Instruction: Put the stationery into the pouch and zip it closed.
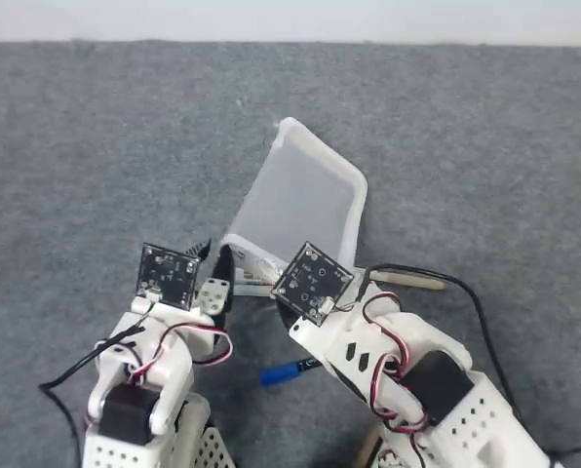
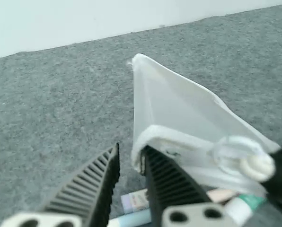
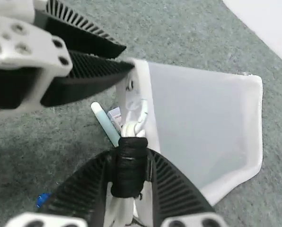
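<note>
A white mesh pouch [image 1: 300,200] [image 2: 179,109] [image 3: 202,123] lies mid-table, its mouth facing both arms. My left gripper [image 2: 131,158] [image 1: 222,278] is narrowly open at the pouch's near corner, and the rim touches one finger. My right gripper [image 3: 130,156] is shut on the black zipper pull [image 3: 129,170] with its white ring [image 3: 131,128] [image 2: 245,158]. A light blue pen [image 3: 105,125] [image 2: 131,218] and other small items [image 2: 238,203] lie at the mouth. A dark blue pen [image 1: 290,370] lies on the mat between the arms.
A wooden stick-like item [image 1: 407,281] lies just right of the pouch's mouth. Grey mat [image 1: 96,146] covers the table, with a pale wall beyond its far edge. A black cable [image 1: 471,302] loops beside the right arm.
</note>
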Available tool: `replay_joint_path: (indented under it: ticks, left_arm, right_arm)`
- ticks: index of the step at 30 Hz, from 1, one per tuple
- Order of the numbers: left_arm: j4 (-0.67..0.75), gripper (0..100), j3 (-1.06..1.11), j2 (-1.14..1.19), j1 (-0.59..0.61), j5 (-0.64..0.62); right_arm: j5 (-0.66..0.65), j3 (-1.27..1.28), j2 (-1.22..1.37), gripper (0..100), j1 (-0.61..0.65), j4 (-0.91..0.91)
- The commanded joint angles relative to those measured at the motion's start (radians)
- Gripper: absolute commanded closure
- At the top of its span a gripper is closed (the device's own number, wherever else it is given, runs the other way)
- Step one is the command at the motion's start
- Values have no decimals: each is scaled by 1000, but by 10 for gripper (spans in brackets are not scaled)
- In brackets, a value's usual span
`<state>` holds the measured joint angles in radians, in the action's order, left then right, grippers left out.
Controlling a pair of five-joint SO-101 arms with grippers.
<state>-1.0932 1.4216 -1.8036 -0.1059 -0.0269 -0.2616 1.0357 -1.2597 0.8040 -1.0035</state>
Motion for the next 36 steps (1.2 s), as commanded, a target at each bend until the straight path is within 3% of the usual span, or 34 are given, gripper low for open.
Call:
replay_joint_path:
  ticks: [1, 36]
  left_arm:
    - [43, 960, -25, -18, 68, 8]
    - [15, 961, -58, -18, 161, 0]
  right_arm:
    - [-6, -3, -45, 993, -35, 10]
    - [141, -2, -54, 993, -348, 102]
